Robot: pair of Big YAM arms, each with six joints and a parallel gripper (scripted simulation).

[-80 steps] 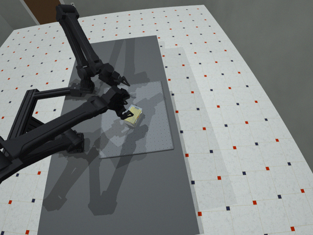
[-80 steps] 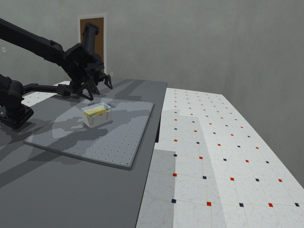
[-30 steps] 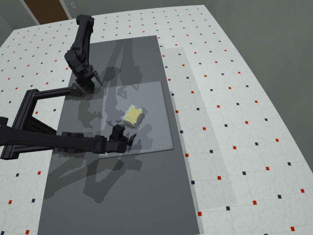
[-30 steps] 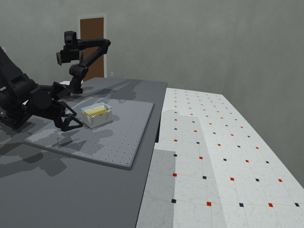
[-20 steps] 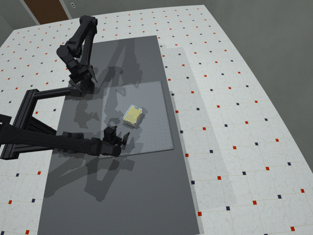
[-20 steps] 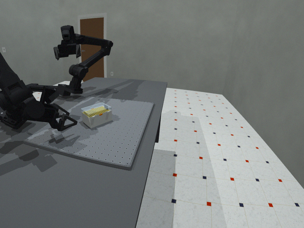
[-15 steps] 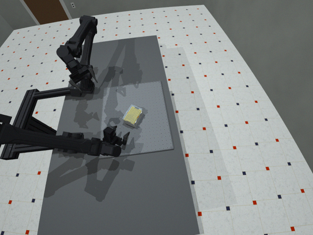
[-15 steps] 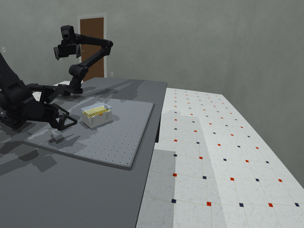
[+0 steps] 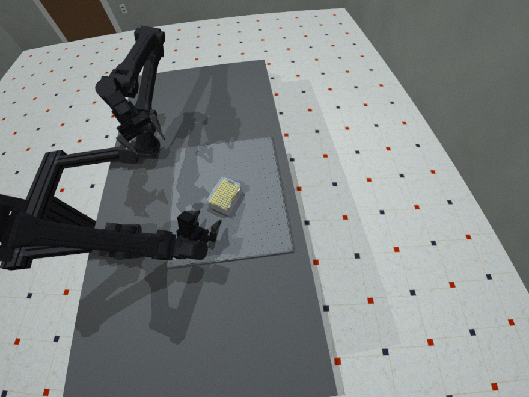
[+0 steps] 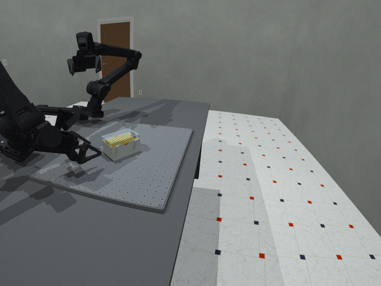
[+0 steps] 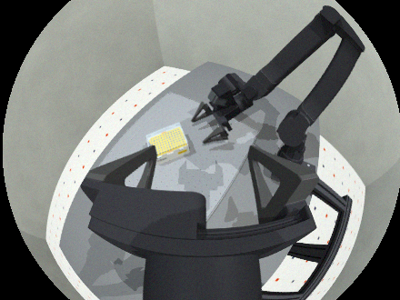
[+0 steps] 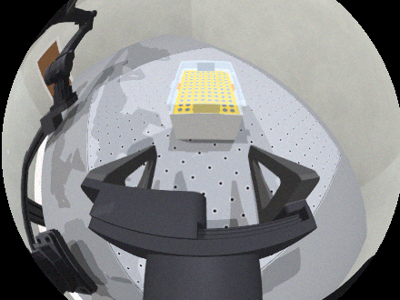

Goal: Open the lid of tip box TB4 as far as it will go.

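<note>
Tip box TB4 (image 9: 220, 210) (image 10: 123, 151) (image 12: 206, 127) stands upright on the base plate (image 9: 264, 226) (image 10: 138, 187) (image 12: 291, 141). Its yellow insert (image 9: 224, 194) (image 11: 168, 138) (image 12: 206, 86) shows through the clear lid (image 10: 106, 135) (image 12: 205, 66), which looks down; its front tab cannot be made out. My right gripper (image 9: 210, 215) (image 10: 95, 147) (image 11: 196, 131) (image 12: 202, 150) is open and empty, low beside a short end of the box, apart from it. My left gripper (image 9: 150, 145) (image 10: 85, 73) is open and empty, high up and well away from the box.
The base plate lies on a grey table (image 9: 205, 333) (image 10: 101, 240), close to the table's edge opposite the arms' bases. A black frame (image 9: 47, 179) stands at the bases' side. The left arm stays apart from the right arm.
</note>
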